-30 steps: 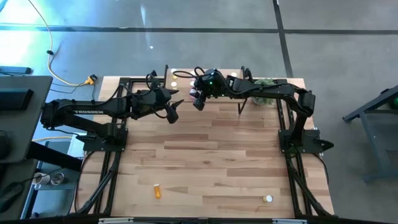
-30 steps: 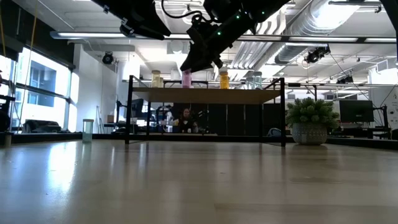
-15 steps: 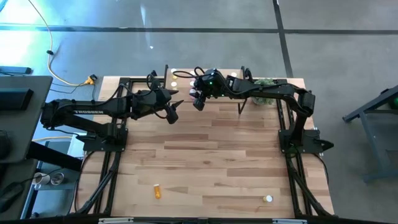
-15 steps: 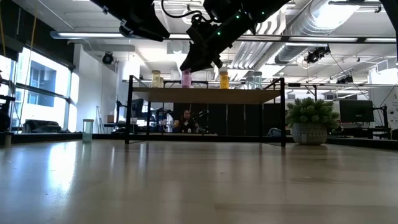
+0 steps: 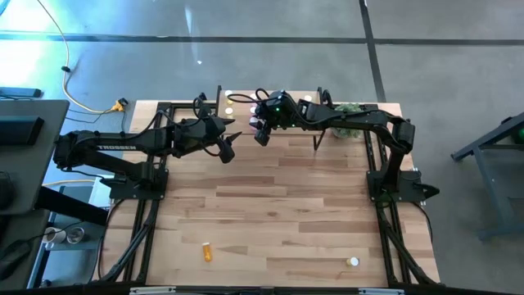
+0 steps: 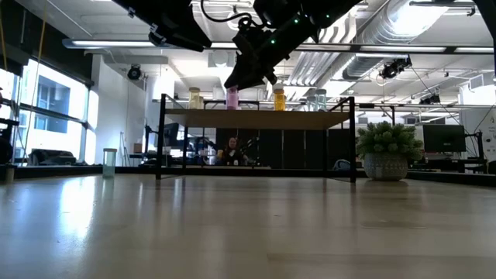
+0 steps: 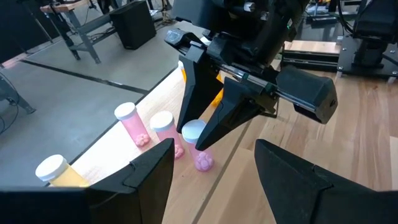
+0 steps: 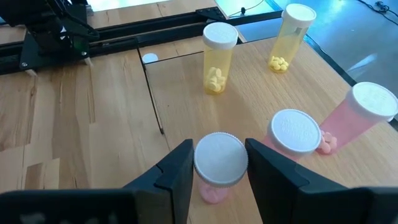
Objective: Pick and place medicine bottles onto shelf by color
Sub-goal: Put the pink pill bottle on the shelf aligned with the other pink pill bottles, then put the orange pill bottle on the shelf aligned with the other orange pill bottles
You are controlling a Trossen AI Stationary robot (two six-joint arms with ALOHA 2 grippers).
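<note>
Right wrist view: round white-capped pink bottle [image 8: 219, 167]

A wooden table [image 5: 270, 205] carries a low shelf [image 6: 256, 118] on black legs at its far edge, with a potted plant [image 6: 386, 151] just beside it. On the shelf stand three pink bottles [image 8: 367, 118] close together, one of them [image 8: 219, 163] between two dark fingers, and two yellow bottles [image 8: 217, 56] farther along. On the table's near part, well apart, lie an orange bottle [image 5: 207, 251] and a white-capped bottle [image 5: 353, 262].
</note>
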